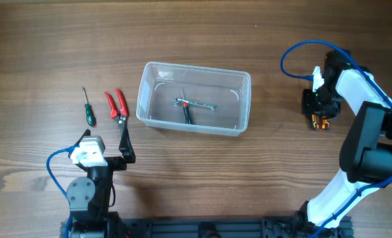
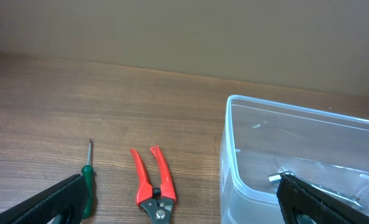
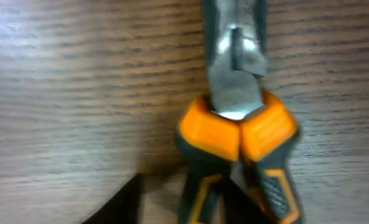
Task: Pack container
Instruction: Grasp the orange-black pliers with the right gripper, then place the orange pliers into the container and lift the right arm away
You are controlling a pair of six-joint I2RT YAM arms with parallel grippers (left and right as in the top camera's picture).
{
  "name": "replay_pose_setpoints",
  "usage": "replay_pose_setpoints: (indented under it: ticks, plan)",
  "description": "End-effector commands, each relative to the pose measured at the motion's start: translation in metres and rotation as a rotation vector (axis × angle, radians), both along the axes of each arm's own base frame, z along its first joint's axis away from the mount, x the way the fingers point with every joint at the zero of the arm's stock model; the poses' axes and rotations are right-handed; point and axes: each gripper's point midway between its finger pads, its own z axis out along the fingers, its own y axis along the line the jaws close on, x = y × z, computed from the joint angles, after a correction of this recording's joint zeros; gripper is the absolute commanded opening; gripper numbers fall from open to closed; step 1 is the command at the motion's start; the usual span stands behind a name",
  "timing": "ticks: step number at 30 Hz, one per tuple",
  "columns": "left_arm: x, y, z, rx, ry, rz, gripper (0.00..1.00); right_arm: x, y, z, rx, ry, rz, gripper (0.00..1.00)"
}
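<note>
The clear plastic container (image 1: 242, 99) stands at mid-table; its near corner shows in the left wrist view (image 2: 234, 155). A silver wrench (image 1: 199, 104) and a small red-and-black tool (image 1: 186, 112) lie inside it. Red-handled pliers (image 1: 118, 104) (image 2: 154, 180) and a green screwdriver (image 1: 88, 112) (image 2: 86, 183) lie left of the container. My left gripper (image 1: 104, 142) (image 2: 181, 183) is open and empty, just in front of them. My right gripper (image 1: 316, 107) (image 3: 184, 208) hovers low over orange-and-black pliers (image 1: 321, 122) (image 3: 237, 134). Its fingers are apart beside the handles; the view is blurred.
The wooden table (image 1: 50, 53) carries nothing else. The right arm's blue cable (image 1: 295, 56) loops above the table at the right. The arm bases stand at the front edge.
</note>
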Motion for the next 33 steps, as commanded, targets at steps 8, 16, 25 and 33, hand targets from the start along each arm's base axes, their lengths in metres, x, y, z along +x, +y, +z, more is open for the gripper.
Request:
replay_pose_setpoints:
  ticks: [8,16,25,33]
  plan:
    - [0.0,0.002,0.0,-0.016,-0.004,0.011,1.0,0.001,0.007,-0.014,0.052,0.052,-0.002,0.04]
    - [0.0,0.002,0.0,-0.016,-0.004,0.011,1.0,0.082,0.046,0.134,0.032,-0.294,0.213,0.04]
    - [0.0,0.002,0.0,-0.016,-0.004,0.011,1.0,0.059,0.25,0.229,0.169,-0.529,0.82,0.04]
    - [0.0,0.002,0.0,-0.016,-0.004,0.011,1.0,-0.001,0.355,0.224,0.268,-0.531,1.266,0.04]
